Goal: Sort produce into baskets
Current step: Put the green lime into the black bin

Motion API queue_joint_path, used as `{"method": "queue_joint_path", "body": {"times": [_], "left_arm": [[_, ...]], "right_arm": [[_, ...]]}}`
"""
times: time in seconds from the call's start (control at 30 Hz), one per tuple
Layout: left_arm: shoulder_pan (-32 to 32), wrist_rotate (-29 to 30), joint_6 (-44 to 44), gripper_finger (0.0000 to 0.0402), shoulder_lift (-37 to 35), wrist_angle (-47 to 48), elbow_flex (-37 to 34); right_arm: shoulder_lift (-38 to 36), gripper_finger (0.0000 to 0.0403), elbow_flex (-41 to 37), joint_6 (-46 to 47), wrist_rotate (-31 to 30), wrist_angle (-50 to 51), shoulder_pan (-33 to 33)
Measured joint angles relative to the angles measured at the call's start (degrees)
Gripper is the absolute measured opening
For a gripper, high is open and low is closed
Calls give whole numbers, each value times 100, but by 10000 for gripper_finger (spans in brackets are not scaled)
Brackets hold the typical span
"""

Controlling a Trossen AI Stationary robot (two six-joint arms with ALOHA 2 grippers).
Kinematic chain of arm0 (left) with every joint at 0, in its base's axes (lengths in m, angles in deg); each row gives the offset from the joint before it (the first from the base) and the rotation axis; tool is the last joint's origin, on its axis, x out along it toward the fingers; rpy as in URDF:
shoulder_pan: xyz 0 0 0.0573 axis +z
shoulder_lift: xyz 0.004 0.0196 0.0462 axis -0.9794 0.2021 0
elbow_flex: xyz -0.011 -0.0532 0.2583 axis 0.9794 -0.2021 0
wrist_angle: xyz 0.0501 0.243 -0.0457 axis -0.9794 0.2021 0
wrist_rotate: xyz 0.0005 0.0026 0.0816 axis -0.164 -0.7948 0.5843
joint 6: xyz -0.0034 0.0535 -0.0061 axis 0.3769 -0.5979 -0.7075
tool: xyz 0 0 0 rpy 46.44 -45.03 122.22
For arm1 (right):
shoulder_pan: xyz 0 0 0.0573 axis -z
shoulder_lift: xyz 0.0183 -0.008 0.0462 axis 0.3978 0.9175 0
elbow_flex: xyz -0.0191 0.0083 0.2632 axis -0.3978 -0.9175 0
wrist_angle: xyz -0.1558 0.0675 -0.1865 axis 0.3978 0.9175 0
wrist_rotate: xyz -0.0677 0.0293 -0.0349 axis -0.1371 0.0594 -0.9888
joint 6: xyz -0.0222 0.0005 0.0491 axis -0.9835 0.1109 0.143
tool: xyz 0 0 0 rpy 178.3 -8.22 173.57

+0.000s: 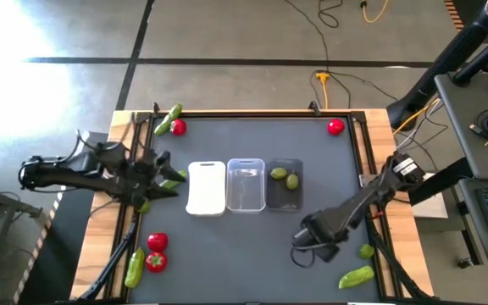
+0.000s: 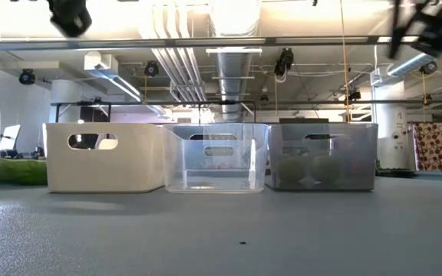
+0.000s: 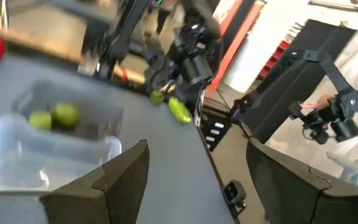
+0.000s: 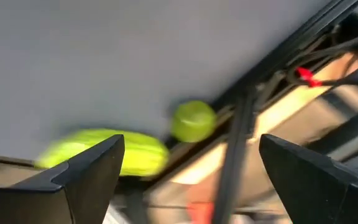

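Observation:
Three baskets stand in a row mid-table: white [image 1: 206,188], clear [image 1: 246,185] and dark grey [image 1: 285,193], which holds two limes [image 1: 285,177]. My left gripper [image 1: 168,182] is open and empty, raised just left of the white basket; its wrist view [image 3: 197,180] looks over the clear and grey baskets. My right gripper [image 1: 309,248] is open and empty above the table's near right part. Its wrist view [image 4: 191,180] shows a cucumber [image 4: 104,152] and a lime [image 4: 193,121] lying on the table by the near right edge.
Tomatoes lie at the far left [image 1: 178,127], far right [image 1: 335,127] and near left [image 1: 156,252]. Cucumbers [image 2: 10,170] lie at the far left [image 1: 168,119], near left [image 1: 134,267], near right [image 1: 356,276] and beside the white basket. A lime [image 1: 366,251] lies near right.

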Motion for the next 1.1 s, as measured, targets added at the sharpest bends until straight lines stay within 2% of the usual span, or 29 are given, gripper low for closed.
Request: {"method": "queue_joint_path", "body": {"times": [0.13,0.27,0.37,0.53,0.6,0.73,0.83,0.97,1.1], "left_arm": [[-18,-300,227,252,-12,-366,-391],[-15,-163,393,252,-14,-913,-727],[-15,514,530,252,16,-1299,-895],[-15,2307,609,252,130,-1489,-1072],[-13,2850,677,252,194,-1497,-1082],[-15,3473,636,252,360,-1558,-1075],[-13,3909,799,252,546,-1951,-1075],[-15,4012,785,251,809,-2468,-1058],[-15,3972,774,239,988,-2487,-851]], "right_arm": [[-41,366,-636,-1238,158,-195,-389],[-214,366,-1188,-2006,375,-1107,-730],[-249,366,-1434,-2256,236,-1529,-1056],[-314,366,-1691,-2744,105,-1695,-1747],[-408,366,-1727,-2799,85,-1757,-1982],[-605,366,-1981,-2759,-87,-2180,-2425],[-636,366,-2340,-2635,-149,-2561,-2644],[-676,357,-2587,-2539,-112,-2846,-2739],[-675,318,-2620,-2707,-226,-2915,-2747]]}}
